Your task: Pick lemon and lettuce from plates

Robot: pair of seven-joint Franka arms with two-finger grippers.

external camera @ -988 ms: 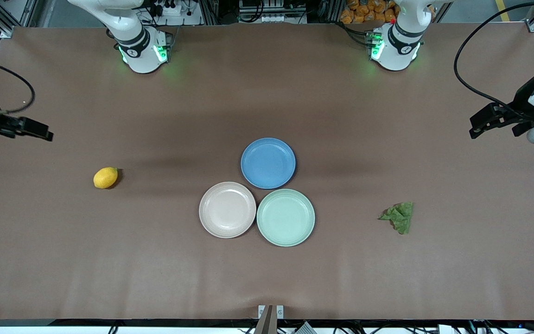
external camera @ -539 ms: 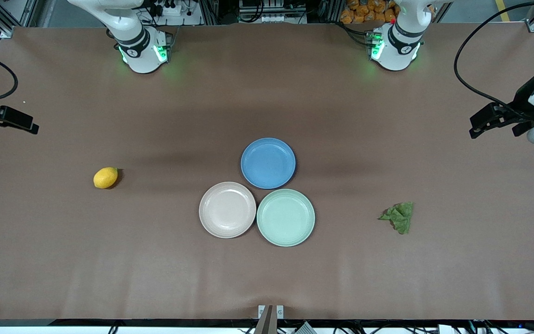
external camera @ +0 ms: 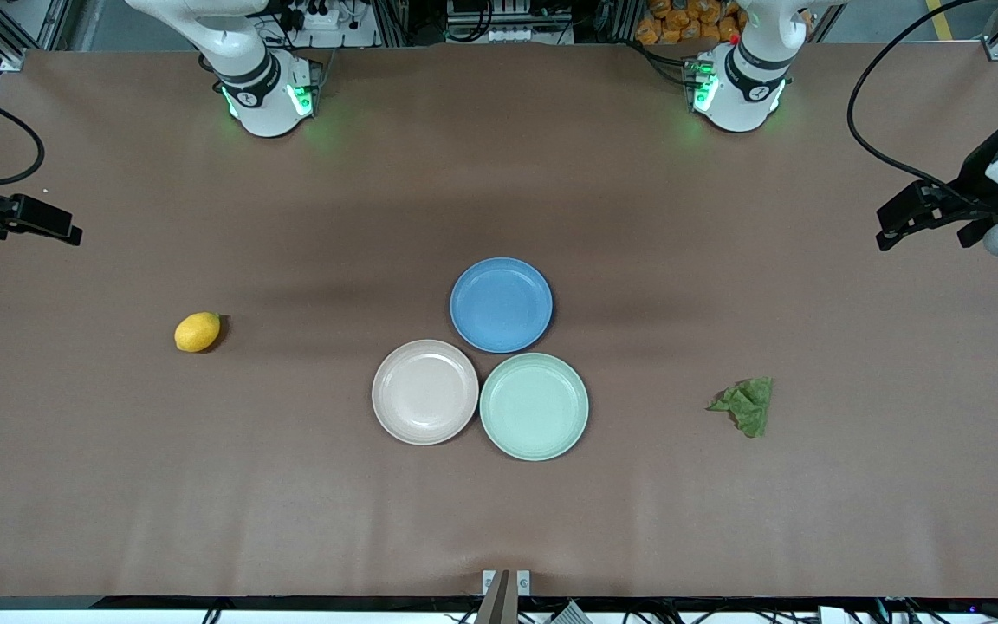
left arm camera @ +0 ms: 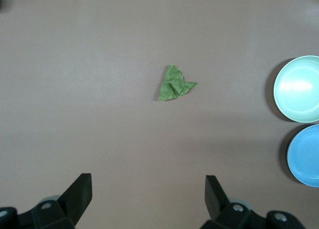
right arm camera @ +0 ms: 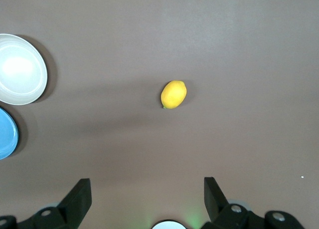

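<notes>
At the left edge of the front view, upper-middle of the frame, the right gripper (external camera: pixel 53 229) hangs over bare table with its fingers spread wide, as its wrist view confirms. Lower and a little inward lies the lemon (external camera: pixel 197 332), a smooth yellow oval with pointed tips, alone on the matte brown table (external camera: pixel 291 503), well apart from any plate. At frame centre three shallow round plates touch in a cluster: the beige-pink plate (external camera: pixel 424 392), the blue plate (external camera: pixel 501 304) above it in the picture, and the mint-green plate (external camera: pixel 534 406); all look glossy and hold nothing. Right of centre sits the lettuce (external camera: pixel 745 404), a crumpled, ragged dull-green leaf, also on the table. At the right edge the left gripper (external camera: pixel 891 232) hovers, fingers likewise spread. Both items appear already off the plates, so the task looks essentially done; any regrasp should close across the lemon's short axis and pinch the lettuce at its raised fold.
</notes>
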